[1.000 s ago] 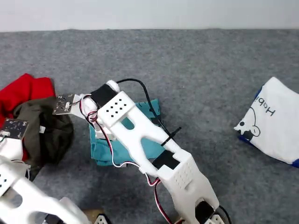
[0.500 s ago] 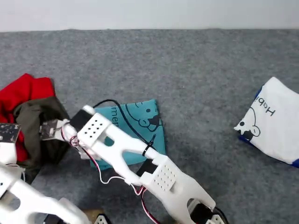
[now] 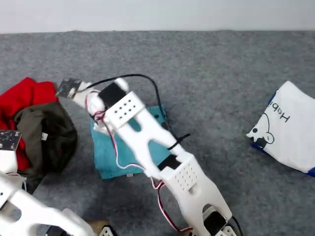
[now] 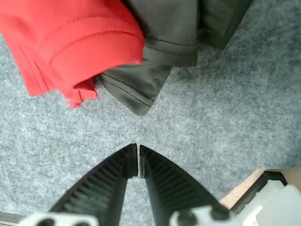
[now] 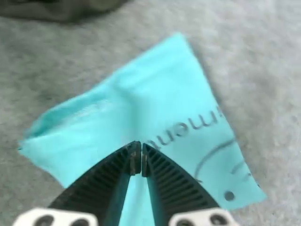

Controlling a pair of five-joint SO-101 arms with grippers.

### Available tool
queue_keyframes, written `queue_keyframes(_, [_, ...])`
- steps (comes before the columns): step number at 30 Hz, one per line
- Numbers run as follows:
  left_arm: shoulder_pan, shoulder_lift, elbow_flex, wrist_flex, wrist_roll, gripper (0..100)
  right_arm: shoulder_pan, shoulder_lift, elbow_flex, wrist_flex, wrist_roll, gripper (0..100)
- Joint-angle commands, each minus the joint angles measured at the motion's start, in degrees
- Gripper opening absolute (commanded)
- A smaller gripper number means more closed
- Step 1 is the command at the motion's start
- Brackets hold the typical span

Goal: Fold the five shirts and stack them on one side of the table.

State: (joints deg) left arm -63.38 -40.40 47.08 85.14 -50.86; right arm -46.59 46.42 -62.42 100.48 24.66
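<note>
Altogether four shirts can be counted on the grey counter point(image 3: 206, 69), and two arms, each with one end effector. One red shirt point(image 3: 27, 96) lies crumpled at the far left, and one olive shirt point(image 3: 49, 137) is bunched against it, partly over its near side. One teal shirt point(image 3: 110, 157) lies folded flat near the middle, a neat rectangle with dark printed lettering and a line drawing on its upper face. One white shirt point(image 3: 290, 130) with a black cartoon print sits folded at the right edge, well apart from the rest; a blue edge shows beneath it, and I cannot tell whether that is a separate garment. The right arm point(image 3: 147, 137) stretches over the teal shirt. The right end effector point(image 5: 136, 157) has its jaws closed together above the teal cloth, with no fabric visibly pinched. The left end effector point(image 4: 138, 157) is likewise closed and empty, over bare counter just beside the hems of the red and olive shirts
</note>
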Motion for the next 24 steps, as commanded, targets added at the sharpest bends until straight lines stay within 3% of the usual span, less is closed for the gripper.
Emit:
queue_keyframes(1, [-0.1, -1.2, -0.4, -1.1, -0.6, 2, -0.2, -5.1, -1.1, 2.4, -0.7, 1.4])
queue_keyframes(9, [-0.1, -1.1, -0.4, -1.8, -0.6, 2, -6.3, -1.3, -1.1, 2.2, -0.5, 1.1])
queue_keyframes(17, [-0.4, -1.1, -0.4, -1.8, -0.6, 2, 6.0, 1.9, -3.6, 2.3, -0.8, 1.7])
queue_keyframes(19, [-0.4, -1.1, -0.4, -1.8, -0.6, 2, 9.2, 2.0, -4.7, 2.3, -2.1, 5.4])
queue_keyframes(24, [-0.1, -1.1, -0.4, -1.8, -0.6, 2, 16.5, 3.6, -4.9, 1.5, -12.9, 26.6])
